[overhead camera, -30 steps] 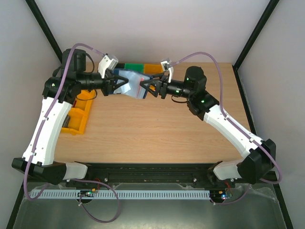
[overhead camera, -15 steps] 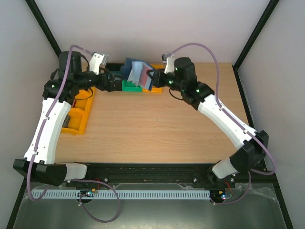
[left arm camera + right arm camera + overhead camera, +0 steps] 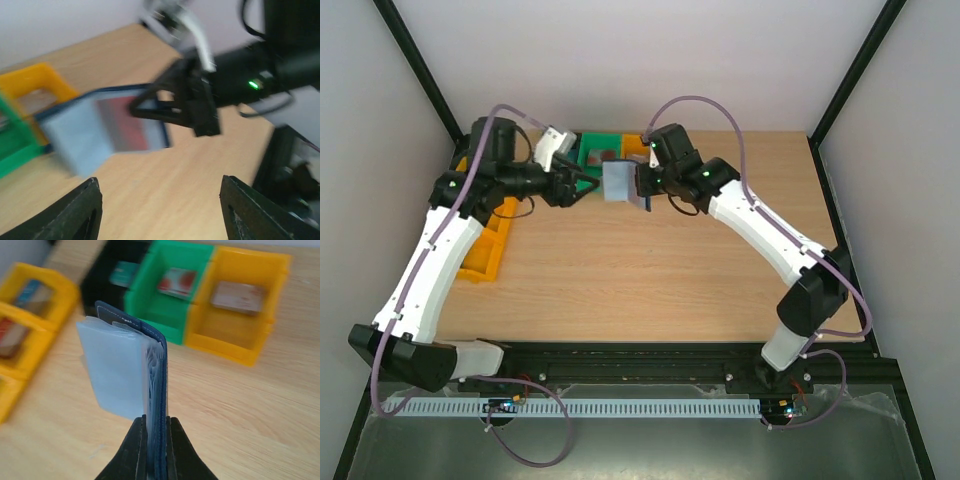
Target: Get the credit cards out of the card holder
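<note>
My right gripper (image 3: 156, 419) is shut on the lower edge of the navy card holder (image 3: 120, 372), holding it upright above the table with its pale blue-grey pockets fanned to the left. From above, the card holder (image 3: 618, 182) hangs in front of the bins, with the right gripper (image 3: 642, 186) on its right side. My left gripper (image 3: 587, 183) stands open just left of it, touching nothing. The left wrist view is blurred: the card holder (image 3: 95, 132) shows a reddish-pink credit card (image 3: 126, 127) in a pocket, beyond my open left gripper (image 3: 159, 179).
A black bin (image 3: 107, 267), a green bin (image 3: 150, 305) and a yellow bin (image 3: 250, 340) line the back edge, each with a card lying inside. Another yellow bin (image 3: 480, 262) sits at the table's left, under the left arm.
The left gripper let go of the card holder and opened. The right gripper shut on the holder, lowered it and turned it edge-up. The left gripper stayed close on its left.
</note>
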